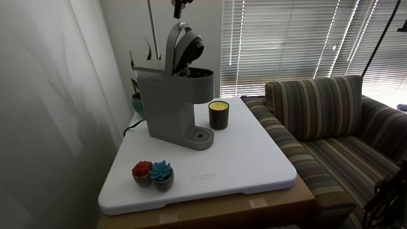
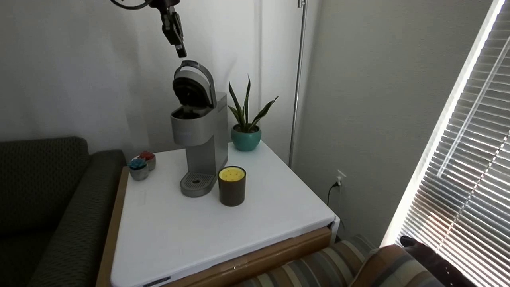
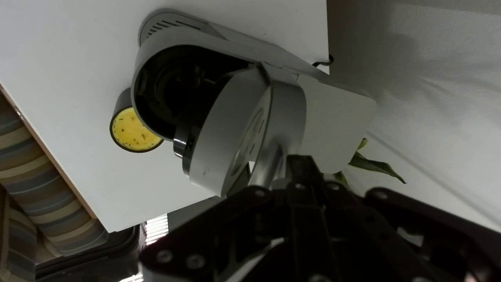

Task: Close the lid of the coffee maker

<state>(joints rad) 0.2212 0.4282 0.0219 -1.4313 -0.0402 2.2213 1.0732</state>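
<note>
Black tool (image 1: 177, 14), in an exterior view: parted by a slim gap from the lid (image 1: 186, 44) below, cropped at top.
Grey coffee maker (image 2: 201, 159), in an exterior view: set on the worktop (image 2: 167, 235), well back from its near edge, the lid raised.
Tool's fingertips (image 3: 303, 168), in the wrist view: pressed together, the lid partly covered by them, the coffee maker's inside lost in shadow.

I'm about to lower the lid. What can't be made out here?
Brewing recess, wrist view: too dark to tell whether anything sits inside.
Underside of the lid, wrist view: mostly hidden by its grey body.
Gripper, upper part, in an exterior view: cut off by the top edge.
Teal pot, in an exterior view: partly behind the coffee maker.
</note>
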